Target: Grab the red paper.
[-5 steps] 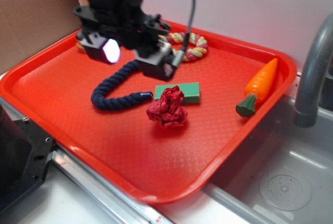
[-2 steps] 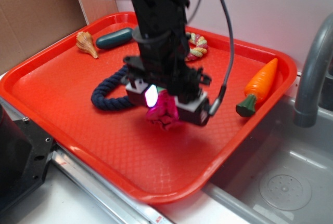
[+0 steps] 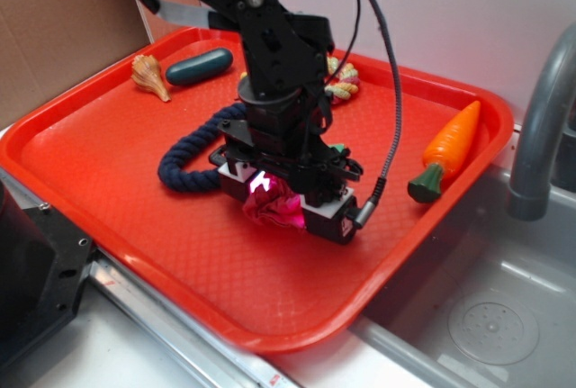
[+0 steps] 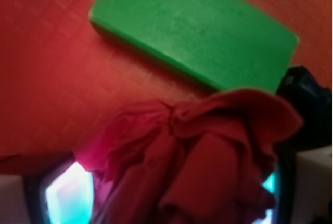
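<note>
The black gripper [image 3: 281, 205] is down over the crumpled dark crimson wad of red paper [image 3: 273, 211], which lies on the orange-red plastic tray [image 3: 108, 149] with its fine diamond-embossed floor. The fingers stand on either side of the wad, lit pads close against its wrinkled folds; whether they are actually pinching it cannot be told. In the wrist view the red paper [image 4: 208, 156] fills the lower frame, lumpy and deeply creased, with a smooth flat green rectangular block [image 4: 195, 31] lying just beyond it. A thick twisted navy rope [image 3: 184, 165] curls to the arm's side. Farther off lie a glossy orange toy carrot with a green top [image 3: 447, 149], a smooth dark teal capsule [image 3: 198, 66], a ridged tan shell-like piece [image 3: 149, 75], and a braided red-yellow-green rope ring [image 3: 345, 81].
</note>
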Available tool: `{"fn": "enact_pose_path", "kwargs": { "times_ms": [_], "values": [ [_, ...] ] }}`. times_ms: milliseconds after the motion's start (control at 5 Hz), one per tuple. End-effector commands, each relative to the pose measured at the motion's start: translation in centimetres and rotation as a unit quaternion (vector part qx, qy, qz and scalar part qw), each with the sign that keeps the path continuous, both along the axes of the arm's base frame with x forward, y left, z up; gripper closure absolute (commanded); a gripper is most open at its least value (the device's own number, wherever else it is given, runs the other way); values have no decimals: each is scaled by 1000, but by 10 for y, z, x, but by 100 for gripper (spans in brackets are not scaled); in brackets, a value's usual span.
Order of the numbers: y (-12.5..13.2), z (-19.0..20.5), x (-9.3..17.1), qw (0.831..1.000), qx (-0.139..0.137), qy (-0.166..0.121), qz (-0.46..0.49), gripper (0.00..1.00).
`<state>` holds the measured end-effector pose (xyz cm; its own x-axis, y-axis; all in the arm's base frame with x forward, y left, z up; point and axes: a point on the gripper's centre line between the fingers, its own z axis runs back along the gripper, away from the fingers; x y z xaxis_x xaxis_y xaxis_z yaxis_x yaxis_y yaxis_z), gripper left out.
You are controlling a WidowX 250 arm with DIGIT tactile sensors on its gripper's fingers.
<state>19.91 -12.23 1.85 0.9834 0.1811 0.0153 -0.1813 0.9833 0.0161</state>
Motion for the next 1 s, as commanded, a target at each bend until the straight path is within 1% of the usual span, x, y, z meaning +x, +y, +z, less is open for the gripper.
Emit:
{"fn": "enact_pose_path", "kwargs": {
  "times_ms": [0,200,400,600,800],
  "values": [
    [13,26,-23,999,35,1,-38,100],
    [29,58,-28,998,32,-26,-45,100],
    [43,100,-34,997,21,-51,-59,100],
    [52,132,-41,995,1,-81,-58,100],
    [58,140,-45,993,-34,-93,-66,100]
  ]
}}
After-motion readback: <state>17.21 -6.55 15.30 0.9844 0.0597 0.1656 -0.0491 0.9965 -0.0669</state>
